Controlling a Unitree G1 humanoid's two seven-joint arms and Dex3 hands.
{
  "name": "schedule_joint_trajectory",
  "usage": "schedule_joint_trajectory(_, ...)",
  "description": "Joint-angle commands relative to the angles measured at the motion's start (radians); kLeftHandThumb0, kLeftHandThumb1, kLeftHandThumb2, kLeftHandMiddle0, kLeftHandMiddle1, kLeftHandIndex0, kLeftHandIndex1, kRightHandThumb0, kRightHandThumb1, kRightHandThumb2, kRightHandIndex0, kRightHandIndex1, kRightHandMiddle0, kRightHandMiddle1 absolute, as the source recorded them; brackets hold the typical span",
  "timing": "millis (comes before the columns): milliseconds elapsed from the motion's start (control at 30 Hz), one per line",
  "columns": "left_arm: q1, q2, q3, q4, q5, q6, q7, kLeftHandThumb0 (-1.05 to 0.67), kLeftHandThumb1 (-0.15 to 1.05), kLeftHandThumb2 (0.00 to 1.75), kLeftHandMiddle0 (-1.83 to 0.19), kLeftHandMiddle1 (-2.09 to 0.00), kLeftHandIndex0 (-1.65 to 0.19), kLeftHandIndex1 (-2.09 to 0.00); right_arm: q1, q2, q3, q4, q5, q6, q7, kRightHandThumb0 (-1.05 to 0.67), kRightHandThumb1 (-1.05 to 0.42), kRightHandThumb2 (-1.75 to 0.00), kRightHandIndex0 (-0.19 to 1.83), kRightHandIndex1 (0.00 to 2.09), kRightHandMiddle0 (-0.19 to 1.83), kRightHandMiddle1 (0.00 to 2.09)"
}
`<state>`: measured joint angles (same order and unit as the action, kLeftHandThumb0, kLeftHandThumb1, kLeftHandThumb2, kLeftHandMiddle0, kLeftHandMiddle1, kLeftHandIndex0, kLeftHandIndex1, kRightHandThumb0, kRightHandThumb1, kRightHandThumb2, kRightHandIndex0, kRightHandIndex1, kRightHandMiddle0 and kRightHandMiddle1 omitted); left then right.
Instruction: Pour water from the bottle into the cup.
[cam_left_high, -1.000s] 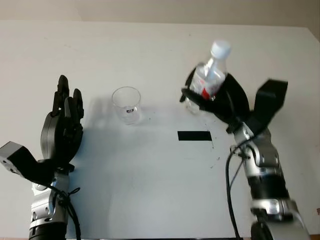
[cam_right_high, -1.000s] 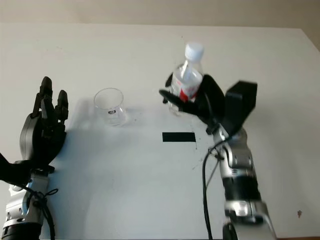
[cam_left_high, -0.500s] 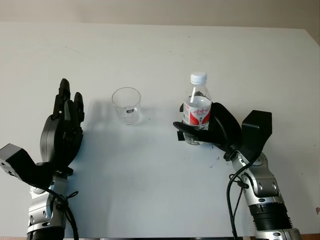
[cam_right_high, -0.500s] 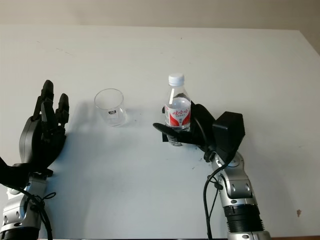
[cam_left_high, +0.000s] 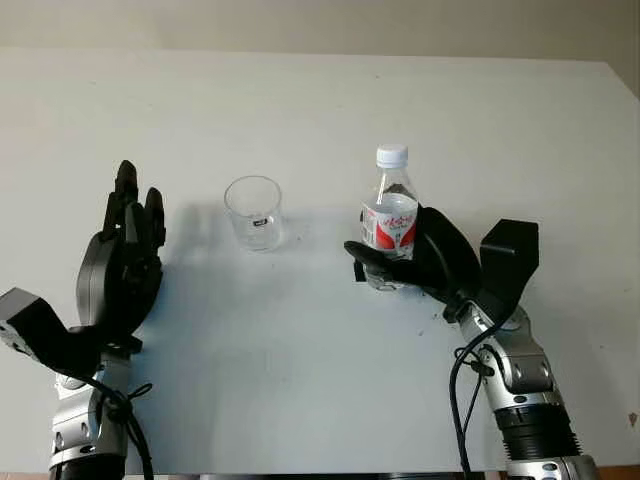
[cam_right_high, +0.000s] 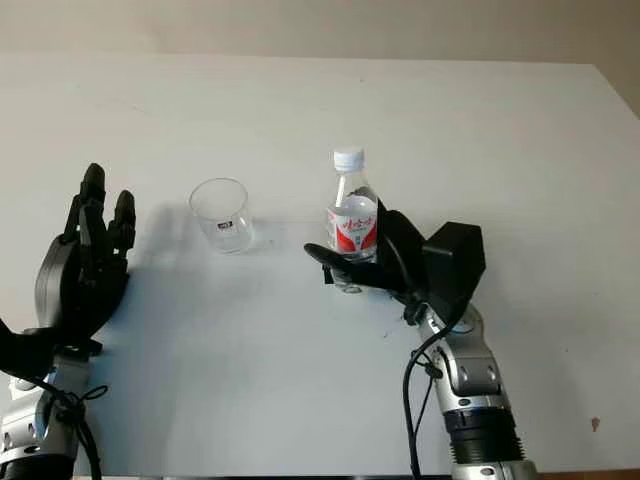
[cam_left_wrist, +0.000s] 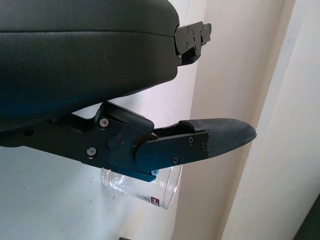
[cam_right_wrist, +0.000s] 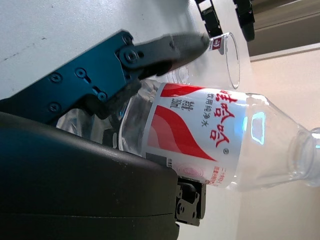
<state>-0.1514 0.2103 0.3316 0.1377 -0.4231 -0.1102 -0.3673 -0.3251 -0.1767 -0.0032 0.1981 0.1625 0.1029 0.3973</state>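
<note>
On my left I see the left robot hand (cam_left_high: 125, 262) raised above the white bench (cam_left_high: 300, 380), released and holding nothing, well apart from the cup. The clear cup (cam_left_high: 253, 212) stands upright on the bench between the two hands, near the middle. To its right, the right robot hand (cam_left_high: 415, 265) is clasped around the lower body of the water bottle (cam_left_high: 391, 216), which stands upright with its white cap on, red label facing me, near the cup but not touching it.
</note>
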Motion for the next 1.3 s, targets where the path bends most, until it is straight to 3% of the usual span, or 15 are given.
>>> schedule_joint_trajectory(0,0.000,0.010,0.002,0.011,0.003,-0.003,-0.005,-0.77,1.05,0.58,0.19,0.00,0.19,0.00,0.011,0.009,-0.001,0.040,-0.006,-0.026,-0.005,-0.29,-1.05,-0.41,-0.14,2.09,-0.19,2.09)
schedule_joint_trajectory(367,-0.031,0.021,0.002,0.041,0.011,-0.010,-0.009,-0.76,1.05,0.58,0.19,0.00,0.19,0.00,0.024,0.032,0.011,0.146,-0.074,-0.301,-0.037,-0.29,-1.05,-0.41,-0.19,2.09,-0.19,2.09)
schedule_joint_trajectory(567,-0.035,0.028,0.006,0.050,0.008,-0.008,-0.014,-0.77,1.05,0.57,0.19,0.00,0.19,0.00,0.032,0.031,0.028,0.200,-0.127,-0.392,-0.071,-0.31,-1.05,-0.40,0.17,2.09,-0.19,2.09)
schedule_joint_trajectory(800,-0.038,0.032,0.008,0.065,0.007,-0.028,-0.023,-0.76,1.05,0.58,0.19,-0.01,0.19,0.00,0.035,0.010,0.042,0.209,-0.156,-0.390,-0.068,-0.31,-1.05,-0.39,0.22,2.09,-0.19,2.09)
schedule_joint_trajectory(867,-0.037,0.032,0.008,0.065,0.008,-0.029,-0.023,-0.76,1.05,0.57,0.19,-0.02,0.19,0.00,0.036,0.006,0.044,0.205,-0.163,-0.381,-0.069,-0.31,-1.05,-0.38,0.14,2.09,-0.19,2.09)
schedule_joint_trajectory(933,-0.035,0.032,0.007,0.064,0.009,-0.029,-0.022,-0.77,1.05,0.57,0.19,-0.02,0.19,0.00,0.037,0.005,0.043,0.199,-0.158,-0.365,-0.065,-0.32,-1.05,-0.34,-0.11,2.09,-0.19,2.09)
schedule_joint_trajectory(1067,-0.034,0.032,0.011,0.062,0.000,-0.027,-0.027,-0.77,1.05,0.57,0.19,-0.02,0.19,-0.01,0.045,0.016,0.030,0.198,-0.124,-0.362,-0.049,-0.46,-1.05,-0.15,-0.19,2.09,-0.19,2.09)
schedule_joint_trajectory(1167,-0.036,0.033,0.013,0.066,-0.007,-0.028,-0.035,-0.76,1.05,0.57,0.19,-0.02,0.19,0.00,0.044,0.005,0.034,0.192,-0.110,-0.342,-0.022,-0.62,-1.03,-0.07,-0.18,1.23,-0.19,1.25)
schedule_joint_trajectory(1233,-0.037,0.034,0.014,0.067,-0.008,-0.028,-0.038,-0.76,1.05,0.57,0.19,-0.01,0.19,0.00,0.035,-0.012,0.039,0.202,-0.106,-0.346,0.014,-0.74,-1.02,-0.06,-0.17,0.35,-0.19,0.45)
schedule_joint_trajectory(1267,-0.038,0.035,0.015,0.071,-0.009,-0.029,-0.041,-0.76,1.05,0.57,0.19,0.00,0.19,0.00,0.031,-0.018,0.041,0.207,-0.110,-0.350,0.023,-0.77,-1.02,-0.06,-0.18,0.20,-0.19,0.29)
